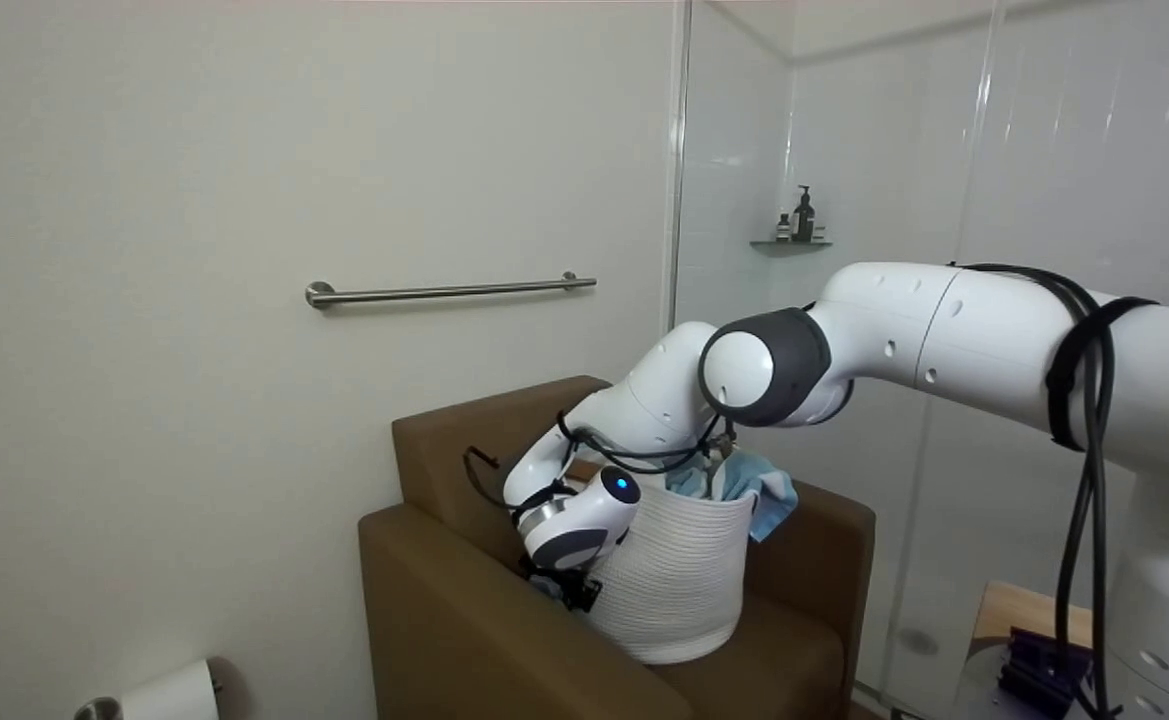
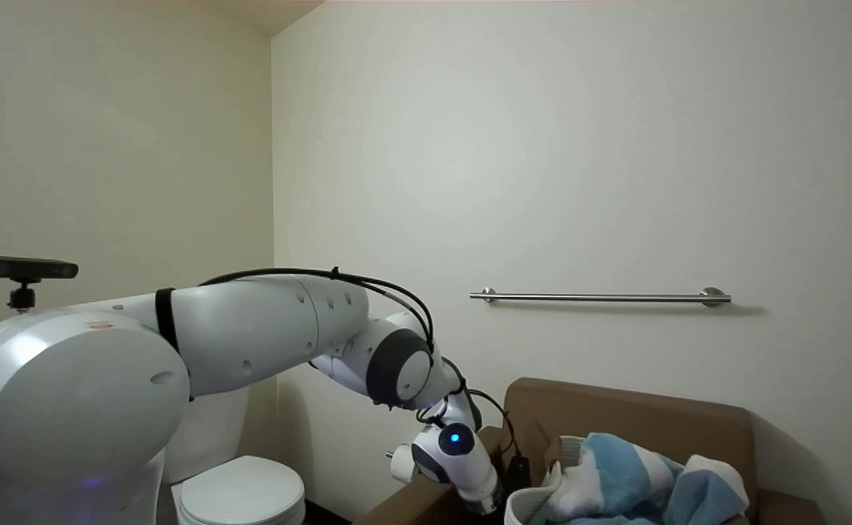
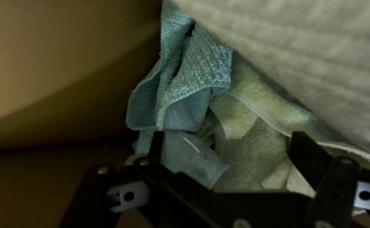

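My gripper (image 3: 229,139) is open in the wrist view, its two black fingers spread over crumpled cloths. A blue cloth (image 3: 197,72) lies ahead of the fingers, a grey-blue cloth (image 3: 185,155) is by the left finger, and a pale greenish cloth (image 3: 251,155) lies between the fingers. Contact cannot be told. In an exterior view the gripper (image 1: 564,588) is low between the brown armchair's arm (image 1: 484,620) and a white woven basket (image 1: 679,570). A blue-and-white towel (image 1: 764,490) hangs over the basket's rim; it also shows in an exterior view (image 2: 619,474).
The basket wall (image 3: 314,47) and brown chair (image 3: 61,63) flank the gripper closely. A metal towel bar (image 1: 454,294) is on the wall behind. A toilet (image 2: 243,492) and paper roll (image 2: 401,464) stand beyond the arm. A glass shower panel (image 1: 844,400) is beside the chair.
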`<state>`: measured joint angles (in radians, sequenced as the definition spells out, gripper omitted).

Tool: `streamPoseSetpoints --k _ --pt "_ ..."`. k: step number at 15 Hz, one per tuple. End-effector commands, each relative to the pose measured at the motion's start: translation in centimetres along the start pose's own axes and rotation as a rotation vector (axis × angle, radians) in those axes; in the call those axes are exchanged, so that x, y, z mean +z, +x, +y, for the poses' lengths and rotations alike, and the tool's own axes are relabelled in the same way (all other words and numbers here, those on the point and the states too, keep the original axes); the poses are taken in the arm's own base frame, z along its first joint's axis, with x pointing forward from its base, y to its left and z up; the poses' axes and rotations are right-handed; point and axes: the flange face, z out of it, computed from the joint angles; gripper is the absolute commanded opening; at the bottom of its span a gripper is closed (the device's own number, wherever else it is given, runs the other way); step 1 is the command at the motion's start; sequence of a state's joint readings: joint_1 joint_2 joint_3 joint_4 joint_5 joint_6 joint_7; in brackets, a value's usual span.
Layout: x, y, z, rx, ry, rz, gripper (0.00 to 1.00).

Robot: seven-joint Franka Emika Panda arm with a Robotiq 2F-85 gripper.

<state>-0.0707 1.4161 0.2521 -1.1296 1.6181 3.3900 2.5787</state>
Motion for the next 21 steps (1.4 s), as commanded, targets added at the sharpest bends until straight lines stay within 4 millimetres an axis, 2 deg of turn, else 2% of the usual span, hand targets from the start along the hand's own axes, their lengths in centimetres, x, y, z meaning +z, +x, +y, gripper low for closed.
streamPoseSetpoints --k 1,3,7,13,16,21 --pt "-0.4 0.6 -1.1 -0.003 -0.003 0.096 1.00" --pt "0.3 0.9 -1.9 0.002 -0.014 0.163 1.00" --pt "1.6 0.5 -3.0 -0.005 -0.013 0.153 1.00" --pt "0.8 2.5 -6.3 0.022 0.107 0.105 1.00" --pt "0.3 3.2 -7.0 0.000 0.166 0.029 1.00" --pt "-0.4 4.5 -8.6 -0.014 0.236 0.023 1.00"
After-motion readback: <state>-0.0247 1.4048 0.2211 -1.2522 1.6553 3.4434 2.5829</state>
